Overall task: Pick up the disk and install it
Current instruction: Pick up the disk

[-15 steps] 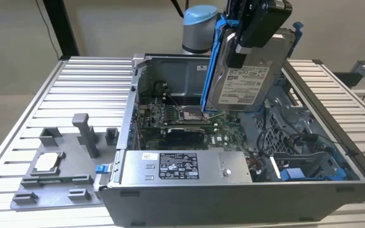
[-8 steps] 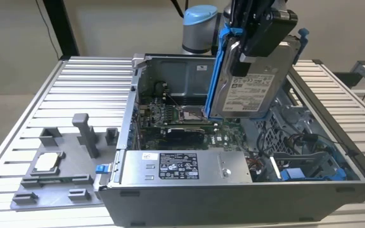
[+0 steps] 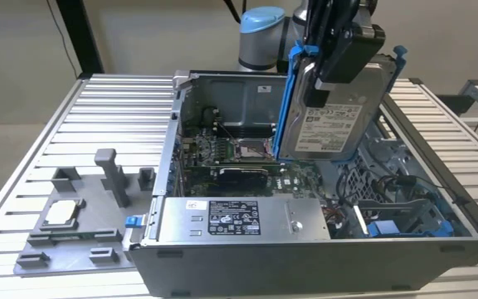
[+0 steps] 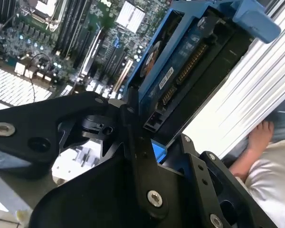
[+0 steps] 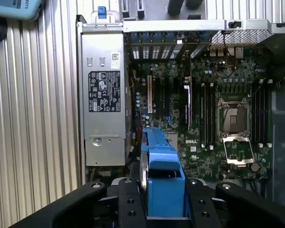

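The disk (image 3: 338, 121), a silver-grey drive with a white label in a bright blue bracket, hangs upright in the air over the open computer case (image 3: 305, 255). My gripper (image 3: 326, 84) is shut on its upper edge in the exterior view. In the first wrist view the blue bracket of the disk (image 5: 162, 164) stands edge-on between the black fingers of the gripper (image 5: 156, 190), above the motherboard (image 5: 218, 95). The second wrist view shows the disk's (image 4: 190, 57) connector side, held at the gripper (image 4: 142, 137).
Inside the case lie a large silver box with a white label (image 3: 239, 218) and a blue-trimmed bay (image 3: 405, 221) at the exterior view's right. A grey fixture (image 3: 81, 218) holding a small silver chip (image 3: 60, 213) sits on the ribbed table (image 3: 106, 112). A person's hand (image 4: 261, 133) rests beyond the table edge.
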`<state>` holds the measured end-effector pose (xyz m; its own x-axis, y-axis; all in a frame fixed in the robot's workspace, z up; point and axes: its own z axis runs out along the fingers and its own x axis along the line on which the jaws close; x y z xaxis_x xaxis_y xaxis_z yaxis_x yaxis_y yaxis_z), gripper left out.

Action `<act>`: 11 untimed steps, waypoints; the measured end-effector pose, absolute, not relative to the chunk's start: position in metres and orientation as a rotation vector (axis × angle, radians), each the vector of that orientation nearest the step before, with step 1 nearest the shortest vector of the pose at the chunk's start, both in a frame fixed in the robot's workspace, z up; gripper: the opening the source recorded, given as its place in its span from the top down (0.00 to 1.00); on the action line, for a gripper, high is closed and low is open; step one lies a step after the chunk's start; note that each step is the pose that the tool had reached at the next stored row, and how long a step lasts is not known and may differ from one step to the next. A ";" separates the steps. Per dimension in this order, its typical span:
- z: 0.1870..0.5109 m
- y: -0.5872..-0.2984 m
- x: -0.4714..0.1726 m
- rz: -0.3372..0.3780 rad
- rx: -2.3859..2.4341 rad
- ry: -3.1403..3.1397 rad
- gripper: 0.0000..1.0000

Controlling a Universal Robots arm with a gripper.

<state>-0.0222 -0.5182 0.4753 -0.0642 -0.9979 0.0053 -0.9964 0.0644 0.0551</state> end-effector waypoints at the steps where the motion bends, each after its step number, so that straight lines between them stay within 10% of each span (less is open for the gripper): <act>1: 0.475 -0.519 -0.022 -0.057 2.117 -2.264 1.00; 11: 0.472 -0.532 -0.007 -0.057 2.109 -2.272 1.00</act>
